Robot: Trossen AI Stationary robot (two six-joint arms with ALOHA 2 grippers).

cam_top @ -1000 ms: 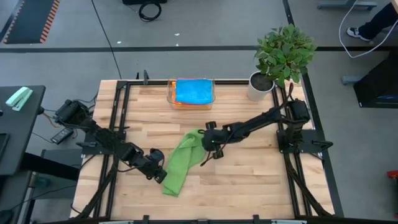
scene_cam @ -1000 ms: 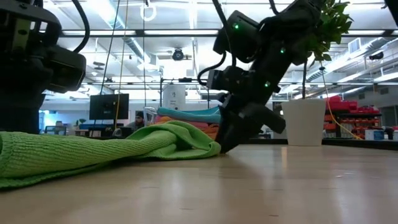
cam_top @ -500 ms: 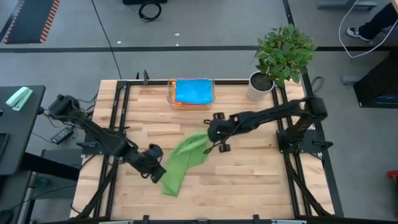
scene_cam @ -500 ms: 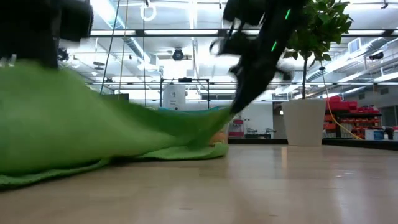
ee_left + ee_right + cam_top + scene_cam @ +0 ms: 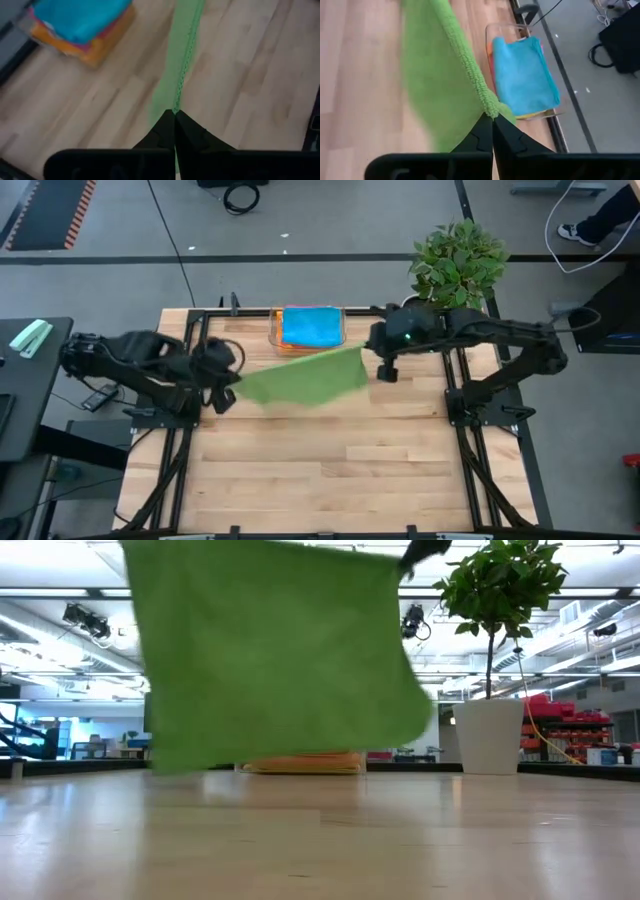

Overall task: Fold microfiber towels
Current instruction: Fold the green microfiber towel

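Note:
A green microfiber towel (image 5: 305, 378) hangs spread out in the air between my two grippers; in the low view the towel (image 5: 270, 650) is a flat sheet with its lower edge above the tabletop. My left gripper (image 5: 233, 386) is shut on its left end, and my right gripper (image 5: 366, 358) is shut on its right end. More towels, a blue one (image 5: 309, 326) on top, lie stacked in a clear tray (image 5: 274, 332) at the table's far edge. My left gripper pinches a top corner of the towel (image 5: 177, 102) between its two fingers, slanting down from the table's left side. The stitched upper edge (image 5: 186, 55) runs straight away from the fingertips, drawn taut. The towel hangs below, clear of the table. My right gripper pinches the towel's other top corner (image 5: 489, 106) between its two fingers, slanting down from the table's right side. The thick hemmed edge (image 5: 462, 55) leads off from the fingertips toward the other arm. The cloth hangs below, lifted clear.
A potted plant (image 5: 457, 260) in a white pot (image 5: 414, 321) stands at the far right corner, close behind my right arm. The bare wooden tabletop (image 5: 330, 470) lies in front of the hanging towel. Black frame rails (image 5: 185, 430) run along both sides.
Both grippers have risen quickly and gone toward the far edge, the left one also leftward and the right one rightward. The green towel, crumpled on the table a second ago, has been lifted clear and drawn out into a flat hanging sheet.

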